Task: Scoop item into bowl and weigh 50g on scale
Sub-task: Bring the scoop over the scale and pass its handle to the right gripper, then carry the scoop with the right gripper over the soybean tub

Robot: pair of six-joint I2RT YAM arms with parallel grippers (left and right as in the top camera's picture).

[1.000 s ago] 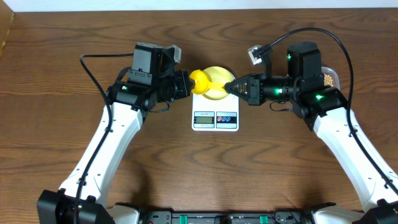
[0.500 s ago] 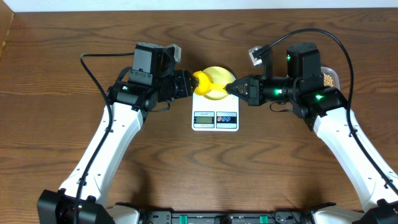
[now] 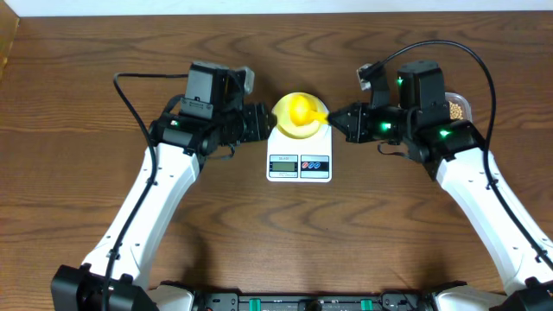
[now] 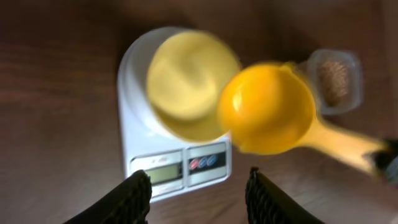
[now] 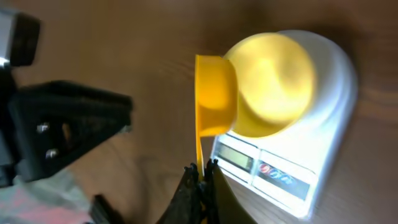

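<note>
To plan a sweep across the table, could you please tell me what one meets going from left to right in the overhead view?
In order: left end effector → scale → right end effector → tub. The bowl and scoop overlap the scale, so they are left out.

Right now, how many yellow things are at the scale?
2. A small round pale-yellow bowl sits on the white flat kitchen scale; a bright yellow handled scoop hangs over it, its handle pinched in the right gripper. None seems hidden.
</note>
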